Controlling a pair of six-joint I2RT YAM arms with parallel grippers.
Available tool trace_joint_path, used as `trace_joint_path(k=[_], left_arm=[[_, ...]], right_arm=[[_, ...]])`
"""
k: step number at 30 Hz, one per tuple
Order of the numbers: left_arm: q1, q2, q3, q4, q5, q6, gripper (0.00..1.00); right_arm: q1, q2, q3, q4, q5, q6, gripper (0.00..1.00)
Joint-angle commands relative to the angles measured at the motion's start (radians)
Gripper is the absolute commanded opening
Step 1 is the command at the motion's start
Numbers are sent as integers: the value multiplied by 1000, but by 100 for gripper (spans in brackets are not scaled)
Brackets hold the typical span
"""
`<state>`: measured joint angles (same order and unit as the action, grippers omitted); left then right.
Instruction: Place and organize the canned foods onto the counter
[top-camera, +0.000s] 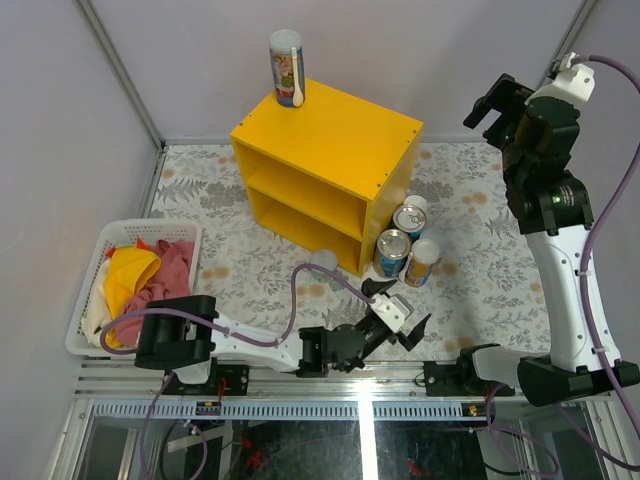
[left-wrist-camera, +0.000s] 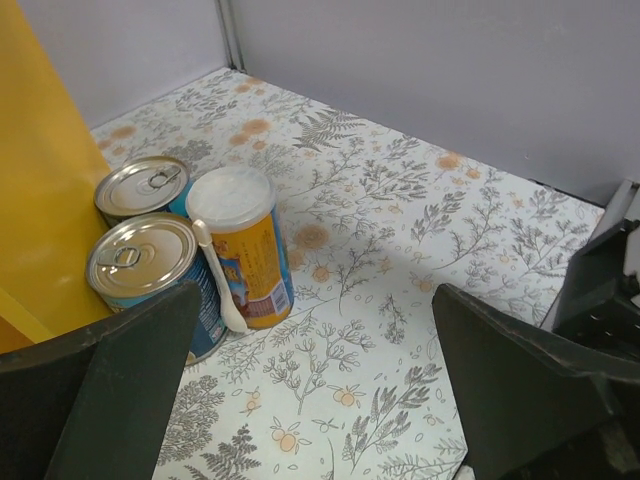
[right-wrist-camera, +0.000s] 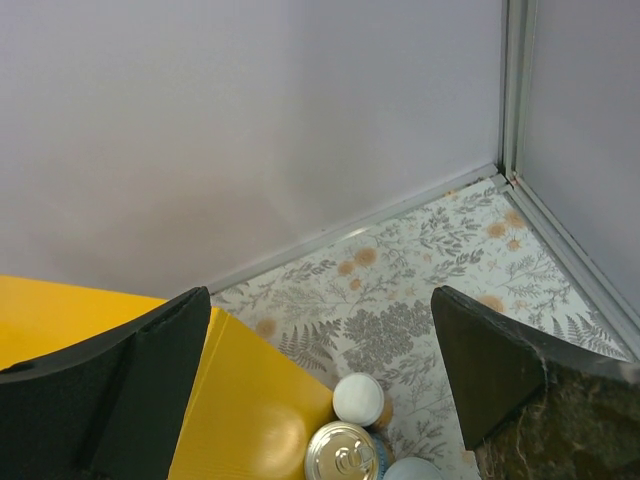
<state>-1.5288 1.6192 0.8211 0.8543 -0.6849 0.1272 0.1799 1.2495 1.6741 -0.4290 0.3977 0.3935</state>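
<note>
The yellow counter stands mid-table with one tall can on its back left corner. Two steel blue-labelled cans and a yellow tube with a white lid stand on the table against its right side. A pale-lidded can stands in front of it. My left gripper is open and empty, low above the table, near side of that group. Its view shows the steel cans and the tube ahead on the left. My right gripper is open and empty, raised high at the right.
A white laundry basket with clothes sits at the left front. Grey walls enclose the floral table on the back and sides. The right wrist view looks down on the counter's top and the cans' lids.
</note>
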Motion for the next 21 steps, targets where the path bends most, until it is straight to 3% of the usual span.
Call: trace_joint_path(k=[1,15,21], left_arm=[[38,61,-27,245,-66,-81,100],[140,371,100,450,-75,-92,100],[182,432,158,486,-99,-81,100]], right_arm=[[-7,-28,86,-12,-18,6,99],[-6,-35,53,10,-41,17,100],[-7,-29,50,33,-74,32,100]])
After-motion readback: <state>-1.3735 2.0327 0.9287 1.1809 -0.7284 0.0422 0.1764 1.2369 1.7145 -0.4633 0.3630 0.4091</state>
